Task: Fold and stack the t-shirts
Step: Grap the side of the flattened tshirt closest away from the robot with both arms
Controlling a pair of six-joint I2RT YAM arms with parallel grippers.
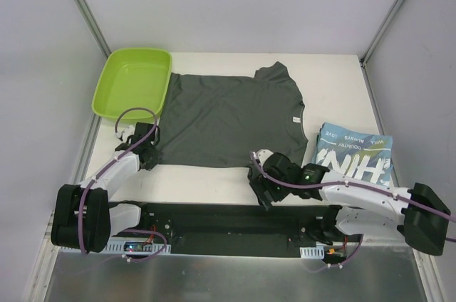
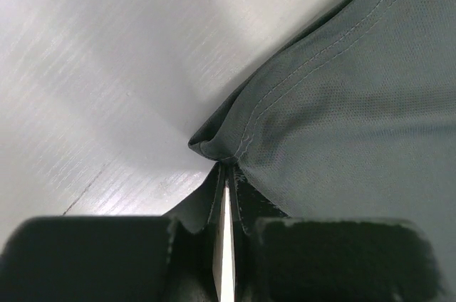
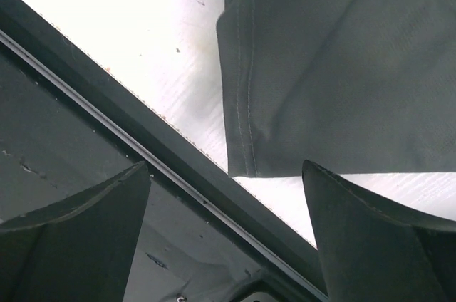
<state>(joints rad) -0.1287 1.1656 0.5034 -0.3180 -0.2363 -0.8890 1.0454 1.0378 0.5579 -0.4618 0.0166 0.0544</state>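
A dark grey t-shirt (image 1: 228,113) lies spread flat across the middle of the table, its collar toward the right. My left gripper (image 1: 152,154) is at its near left corner. In the left wrist view that gripper (image 2: 228,171) is shut, with the hemmed corner of the grey shirt (image 2: 342,102) bunched and pinched between its tips. My right gripper (image 1: 257,177) stands open at the shirt's near right corner. In the right wrist view the stitched corner (image 3: 246,152) lies just ahead of the open right gripper (image 3: 225,167), untouched. A folded light blue t-shirt (image 1: 356,158) with white lettering rests at the right.
A lime-green tray (image 1: 107,95) sits at the back left, touching the grey shirt's far left edge. The dark rail (image 3: 135,127) along the table's near edge runs under the right gripper. Grey walls enclose the table on three sides.
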